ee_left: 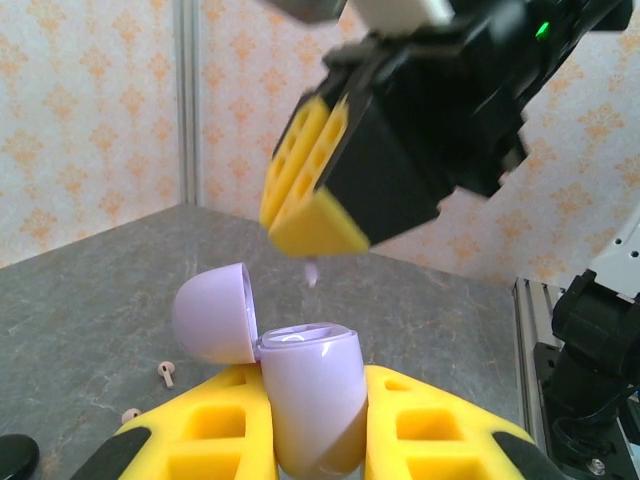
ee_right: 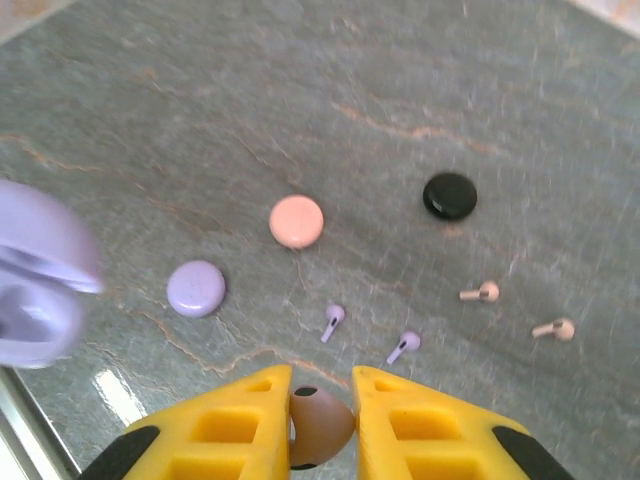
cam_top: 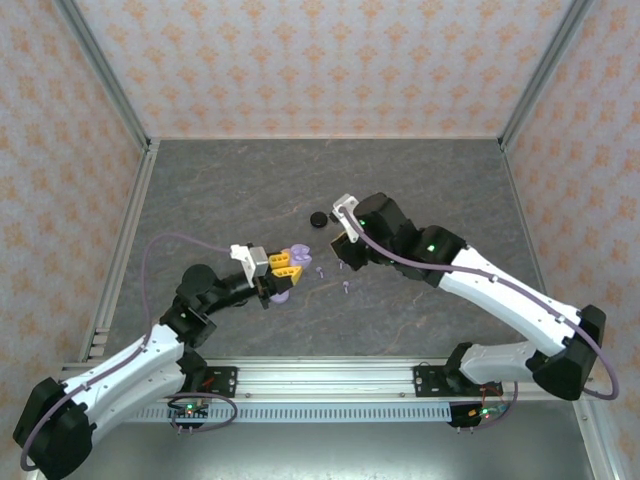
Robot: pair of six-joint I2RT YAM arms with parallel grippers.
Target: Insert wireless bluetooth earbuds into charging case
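Left claw (cam_top: 278, 265) pinches open lavender charging case (ee_left: 312, 395), lid flipped back. Right claw (ee_left: 308, 225) is clamped on single earbud (ee_right: 320, 425), colour unclear, and hangs off to the right of case, not touching. Two lavender earbuds (ee_right: 333, 320) and two pink earbuds (ee_right: 480, 293) lie loose near counter (cam_top: 420, 180) centre, untouched by either claw.

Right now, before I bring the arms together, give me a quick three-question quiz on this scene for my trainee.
1. True or false: the lid of the lavender case held in the left fingers is shut.
2. How many loose lavender earbuds lie on the table in the right wrist view?
3. Which lies farther from the lavender disc: A the pink disc, B the black disc?
Key: 1 false; 2 two; 3 B.
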